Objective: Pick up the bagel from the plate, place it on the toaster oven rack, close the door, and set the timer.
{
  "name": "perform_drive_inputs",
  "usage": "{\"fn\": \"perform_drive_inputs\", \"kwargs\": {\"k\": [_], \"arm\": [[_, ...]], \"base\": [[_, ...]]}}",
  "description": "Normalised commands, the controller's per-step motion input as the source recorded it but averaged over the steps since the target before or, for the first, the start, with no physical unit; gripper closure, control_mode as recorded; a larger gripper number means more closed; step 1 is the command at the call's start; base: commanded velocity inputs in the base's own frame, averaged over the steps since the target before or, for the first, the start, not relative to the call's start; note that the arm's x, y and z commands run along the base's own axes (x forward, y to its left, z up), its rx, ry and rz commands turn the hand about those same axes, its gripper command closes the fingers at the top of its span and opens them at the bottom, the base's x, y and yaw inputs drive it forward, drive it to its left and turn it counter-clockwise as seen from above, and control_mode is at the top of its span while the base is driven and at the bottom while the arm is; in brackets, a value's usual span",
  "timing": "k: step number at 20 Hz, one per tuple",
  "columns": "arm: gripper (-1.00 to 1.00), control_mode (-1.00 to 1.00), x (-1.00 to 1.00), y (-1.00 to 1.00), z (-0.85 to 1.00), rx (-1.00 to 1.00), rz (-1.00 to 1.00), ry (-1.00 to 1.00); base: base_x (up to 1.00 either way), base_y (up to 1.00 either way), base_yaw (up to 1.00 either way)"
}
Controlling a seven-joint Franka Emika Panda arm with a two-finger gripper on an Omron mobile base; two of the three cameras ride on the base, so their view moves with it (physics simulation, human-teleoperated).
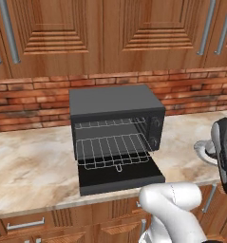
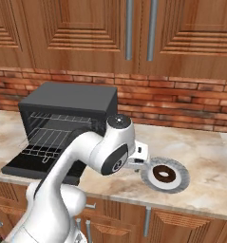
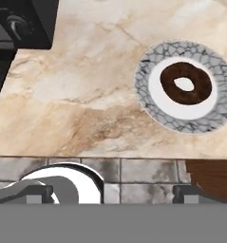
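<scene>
You've got nothing to read here: no lettering, brand, number or sign on the toaster oven, its knobs, the plate or the cabinets.

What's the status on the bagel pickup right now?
Hand open, empty, short of the grey-rimmed white plate. Dark brown ring-shaped bagel lying on it, untouched. Bare marble counter between, nothing in the way.

The dark brown ring-shaped bagel lies flat in the middle of the white, grey-rimmed plate, which sits on the counter to the right of the oven. The silver wire toaster oven rack is slid partly out over the black door, which is folded down flat.
</scene>
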Motion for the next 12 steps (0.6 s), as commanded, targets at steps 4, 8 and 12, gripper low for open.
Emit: {"fn": "perform_drive_inputs", "kwargs": {"k": [4, 8, 12], "arm": [[-1.00, -1.00, 0.44, -0.38, -0.44, 0.00, 0.17, 0.00], [-1.00, -1.00, 0.42, -0.29, -0.45, 0.00, 0.13, 0.00], [-1.00, -1.00, 0.52, -0.19, -0.36, 0.00, 0.11, 0.01]], "base": [[0.00, 0.00, 0.00], [0.00, 0.00, 0.00], [0.00, 0.00, 0.00]]}}
